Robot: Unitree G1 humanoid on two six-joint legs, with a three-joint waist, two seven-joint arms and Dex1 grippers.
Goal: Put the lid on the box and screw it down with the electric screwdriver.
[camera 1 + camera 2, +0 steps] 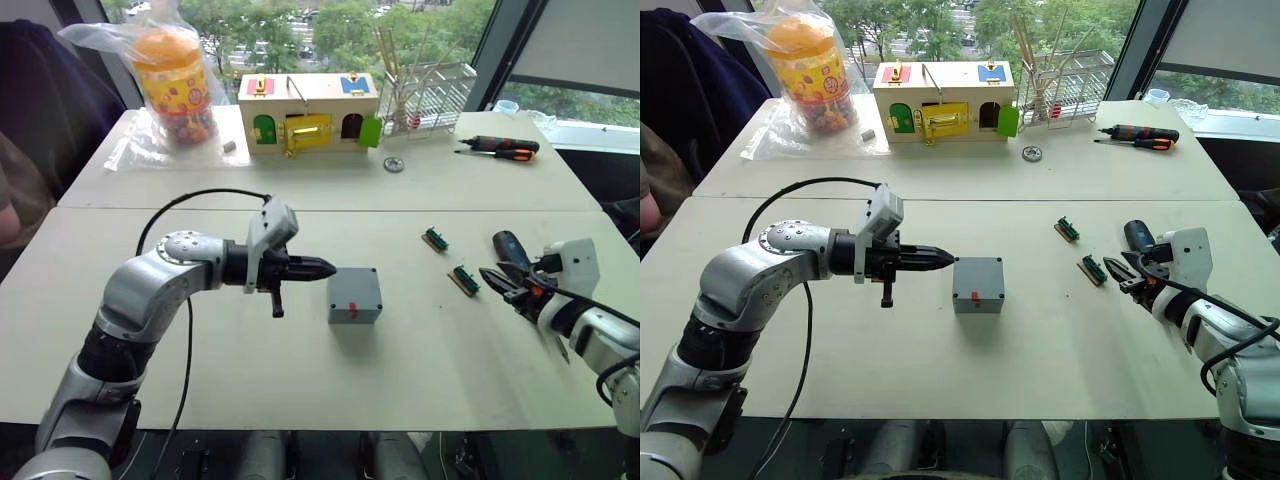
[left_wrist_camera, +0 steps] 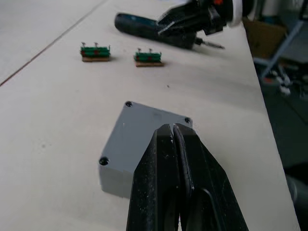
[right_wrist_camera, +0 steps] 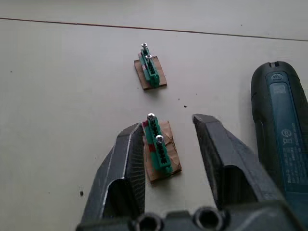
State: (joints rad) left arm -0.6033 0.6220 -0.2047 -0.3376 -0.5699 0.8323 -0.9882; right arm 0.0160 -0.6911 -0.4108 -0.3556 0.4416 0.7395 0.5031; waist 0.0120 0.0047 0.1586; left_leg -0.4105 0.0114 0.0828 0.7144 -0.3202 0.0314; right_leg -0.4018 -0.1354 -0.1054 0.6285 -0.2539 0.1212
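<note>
The grey box (image 1: 354, 297) stands mid-table with a red mark on its near side. The lid (image 2: 144, 130) lies flat on top of it, with dark holes at its corners. My left gripper (image 1: 330, 267) is shut and empty, its tips at the box's left top edge, over the lid in the left wrist view. The electric screwdriver (image 1: 510, 248) lies flat on the table to the right. My right gripper (image 3: 168, 124) is open just beside it, its fingers (image 3: 130, 159) above the table and pointing toward a small green screw holder (image 3: 159, 149) on a brown card.
A second green screw holder (image 1: 435, 239) lies a little farther back. At the table's far side stand a wooden box with coloured doors (image 1: 308, 112), a bagged orange jar (image 1: 175, 85), a wire rack (image 1: 425, 95), a hand screwdriver (image 1: 500, 147) and a metal disc (image 1: 394, 164).
</note>
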